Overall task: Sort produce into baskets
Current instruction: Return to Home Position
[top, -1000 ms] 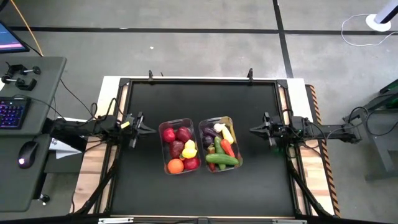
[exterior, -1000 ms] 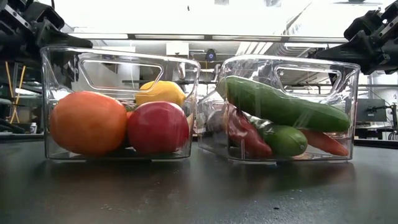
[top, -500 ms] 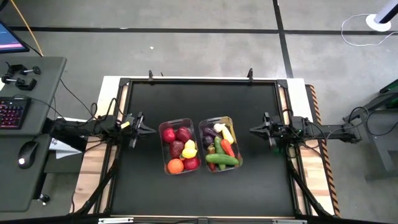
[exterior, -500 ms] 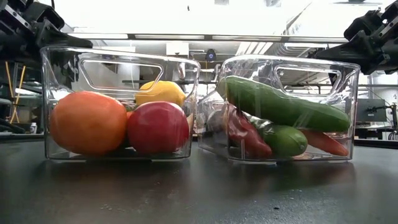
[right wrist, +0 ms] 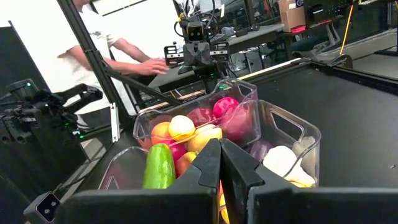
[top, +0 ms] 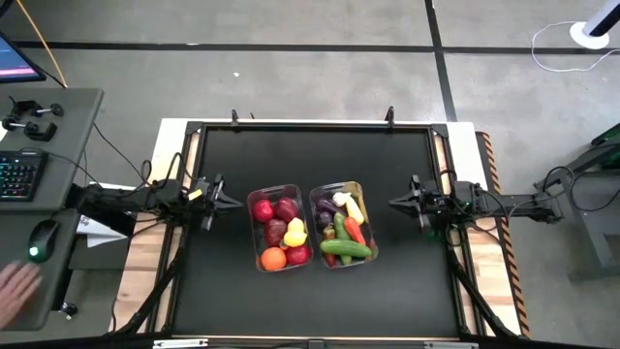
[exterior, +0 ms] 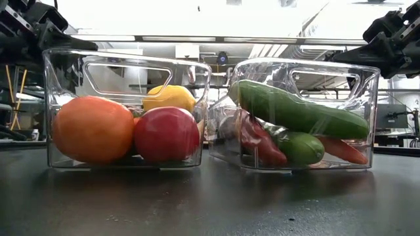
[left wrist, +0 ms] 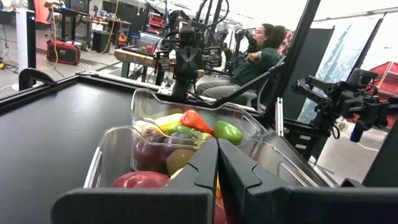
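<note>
Two clear baskets stand side by side on the middle of the black table. The left basket (top: pixel 276 187) (exterior: pixel 125 72) holds red apples (exterior: pixel 167 134), an orange (top: pixel 273 258) and a lemon (exterior: pixel 169 97). The right basket (top: pixel 337 185) (exterior: pixel 328 78) holds cucumbers (top: pixel 346 248) (exterior: pixel 298 111), a carrot (top: pixel 355 231), an eggplant (top: pixel 325 206) and a red chili (exterior: pixel 259 141). My left gripper (top: pixel 231 202) (left wrist: pixel 217 155) hovers shut, pointing level at the left basket from the table's left. My right gripper (top: pixel 392 203) (right wrist: pixel 219 155) hovers shut, level, to the right of the right basket. Neither touches anything.
Bare black table (top: pixel 310 155) lies on the far and near sides of the baskets. A desk with a keyboard (top: pixel 19 176) and mouse (top: pixel 37 252) stands left of the table, with a person's hand (top: pixel 15 291) over it. People sit and stand beyond the table (left wrist: pixel 258 53) (right wrist: pixel 118 46).
A person's hand has come into the high view over the desk left of the table. The baskets and the produce stand as before.
</note>
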